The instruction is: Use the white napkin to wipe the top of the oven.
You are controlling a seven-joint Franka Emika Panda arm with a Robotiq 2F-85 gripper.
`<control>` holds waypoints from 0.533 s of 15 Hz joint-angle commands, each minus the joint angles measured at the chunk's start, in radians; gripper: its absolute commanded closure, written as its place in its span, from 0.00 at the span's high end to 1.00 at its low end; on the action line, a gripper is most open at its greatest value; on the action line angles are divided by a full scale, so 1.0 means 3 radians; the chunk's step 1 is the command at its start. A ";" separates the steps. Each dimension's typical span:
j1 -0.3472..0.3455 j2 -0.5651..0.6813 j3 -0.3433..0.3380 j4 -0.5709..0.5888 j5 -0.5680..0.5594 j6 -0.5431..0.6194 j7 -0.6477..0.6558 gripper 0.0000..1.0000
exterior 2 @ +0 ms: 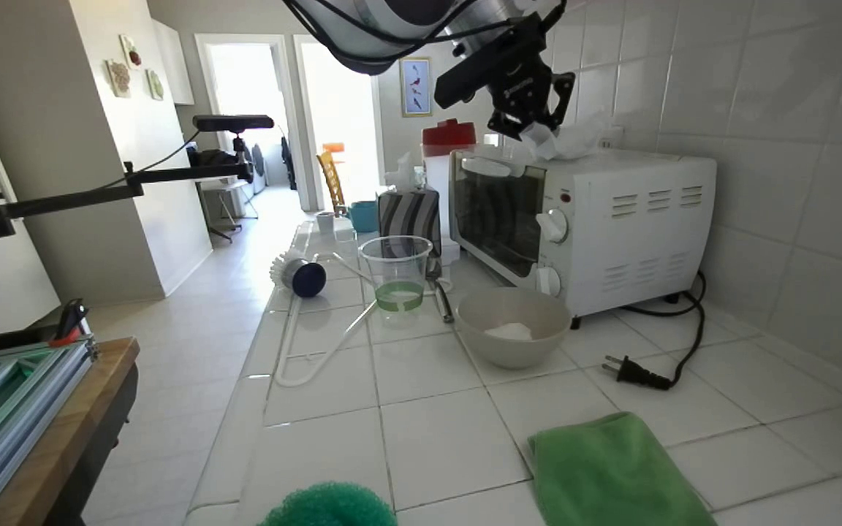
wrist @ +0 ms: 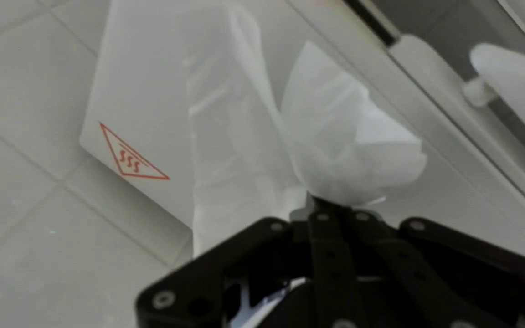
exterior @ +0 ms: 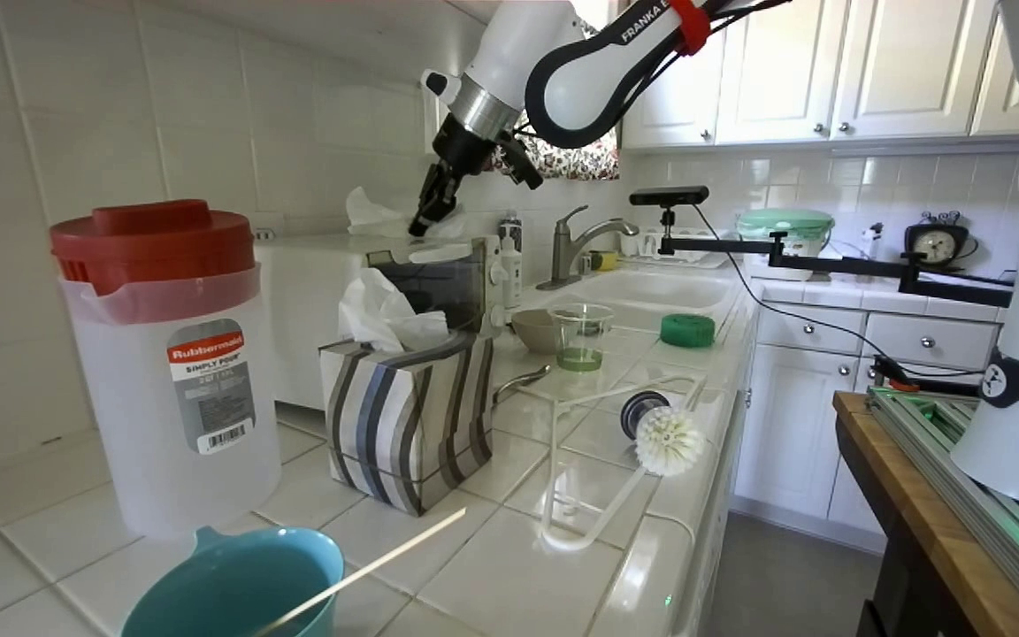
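Well, the robot's gripper (wrist: 328, 205) is pinching the white napkin (wrist: 244, 150), its black fingers (wrist: 328, 255) pressed together on a gathered bit of it. The napkin is on top of the white oven (exterior 2: 589, 241), a broad creased part lying toward the corner with the red warning triangle (wrist: 130, 159), and a crumpled flap puffed up on the side nearer the door handle (wrist: 517, 82). Above, the arm (exterior: 509, 53) slants down over the counter (exterior 2: 435, 438); whether the fingers touch the oven itself I cannot tell. The oven's front has a dark glass door (exterior 2: 498, 219) and round white knobs (exterior 2: 552, 225). Just beside its front corner sits a pale bowl (exterior 2: 509, 354) with something white inside, and near that a clear cup (exterior 2: 400, 296) with a green band stands upright. A black plug (exterior 2: 640, 374) lies on the tiles next to the oven, with a green cloth (exterior 2: 611, 475) beyond it and a green scrubber (exterior 2: 330, 508) off to one side. Along the counter the other way, I see a striped tissue box (exterior: 408, 416) with a white tissue (exterior: 386, 314) sticking up, a tall pitcher (exterior: 178, 398) with a red lid (exterior: 156, 239), and a blue cup (exterior: 235, 579) with a thin stick (exterior: 377, 565) leaning over its rim. Nearer the counter's edge a white-bristled brush (exterior: 669, 441) lies on its side. At the scrubber's end of the counter are the tap (exterior: 567, 252) and the sink (exterior: 651, 287), and beyond them I can make out white cupboards (exterior: 792, 80) and a small black clock (exterior: 934, 245).
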 commanded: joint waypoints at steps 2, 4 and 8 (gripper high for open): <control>0.0143 -0.0182 -0.0314 -0.0284 0.0096 -0.0026 -0.0087 0.00; 0.0183 -0.0196 -0.0372 -0.0303 0.0096 -0.0039 -0.0091 0.00; 0.0314 -0.0136 -0.0387 -0.0175 0.0086 -0.0091 -0.0105 0.00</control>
